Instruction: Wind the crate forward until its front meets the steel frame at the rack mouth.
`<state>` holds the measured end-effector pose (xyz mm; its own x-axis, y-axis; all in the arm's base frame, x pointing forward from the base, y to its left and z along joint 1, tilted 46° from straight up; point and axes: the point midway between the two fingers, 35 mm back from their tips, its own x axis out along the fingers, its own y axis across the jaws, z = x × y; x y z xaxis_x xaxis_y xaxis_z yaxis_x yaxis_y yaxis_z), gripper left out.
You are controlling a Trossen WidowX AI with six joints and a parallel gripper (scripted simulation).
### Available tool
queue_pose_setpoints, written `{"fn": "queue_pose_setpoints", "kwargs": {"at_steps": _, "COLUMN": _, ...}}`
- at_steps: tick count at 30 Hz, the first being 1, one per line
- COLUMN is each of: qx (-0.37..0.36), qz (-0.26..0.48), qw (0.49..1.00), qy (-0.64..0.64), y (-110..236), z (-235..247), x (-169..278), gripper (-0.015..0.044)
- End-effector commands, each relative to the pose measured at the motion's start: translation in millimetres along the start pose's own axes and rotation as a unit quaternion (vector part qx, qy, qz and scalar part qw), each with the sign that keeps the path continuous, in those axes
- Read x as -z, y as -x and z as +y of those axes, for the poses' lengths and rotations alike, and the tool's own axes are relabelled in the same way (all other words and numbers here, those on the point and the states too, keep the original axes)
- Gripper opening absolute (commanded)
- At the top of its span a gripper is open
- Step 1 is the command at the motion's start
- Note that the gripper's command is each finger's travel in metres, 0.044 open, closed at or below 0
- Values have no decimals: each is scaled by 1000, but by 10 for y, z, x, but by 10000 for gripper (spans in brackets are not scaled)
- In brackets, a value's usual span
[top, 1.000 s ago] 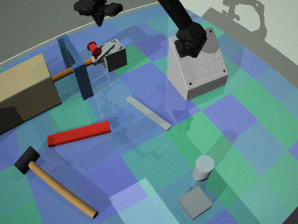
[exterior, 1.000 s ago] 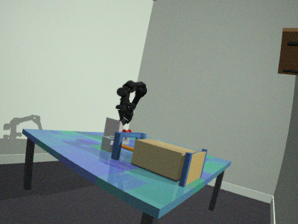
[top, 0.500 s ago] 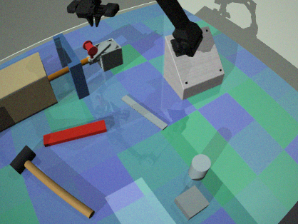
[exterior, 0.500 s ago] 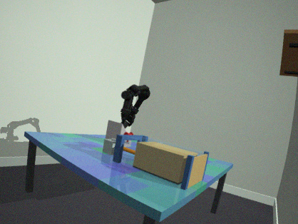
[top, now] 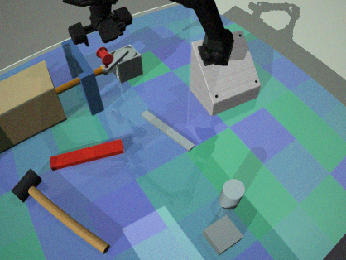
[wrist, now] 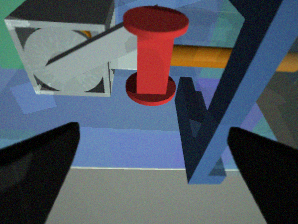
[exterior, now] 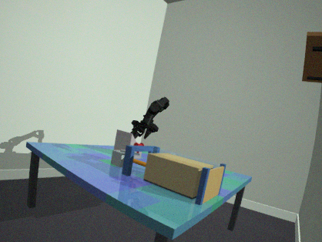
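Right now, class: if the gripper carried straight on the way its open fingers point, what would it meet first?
Probably the red knob of the winch handle: in the wrist view it stands between the open gripper fingers' lines, ahead. The blue frame post lies just right of it; depth is unclear.

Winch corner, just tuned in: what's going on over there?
The handle's red knob stands up from the crank seated on the grey winch. The pincer hangs open above and beside it, holding nothing. The orange strap runs from the winch through the blue frame to the tan crate.
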<state>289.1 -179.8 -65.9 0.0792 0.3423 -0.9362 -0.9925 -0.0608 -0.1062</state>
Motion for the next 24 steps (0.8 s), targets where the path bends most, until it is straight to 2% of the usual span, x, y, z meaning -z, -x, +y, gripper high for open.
{"fn": "queue_pose_setpoints", "kwargs": {"at_steps": 1, "qx": -2, "qz": 2, "qw": 1000, "qy": 7, "y": -30, "z": 5, "x": -13, "gripper": 440}}
{"fn": "queue_pose_setpoints", "kwargs": {"at_steps": 24, "qx": -1, "qz": 1, "qw": 1000, "qy": 7, "y": -379, "z": -6, "x": -165, "gripper": 440}}
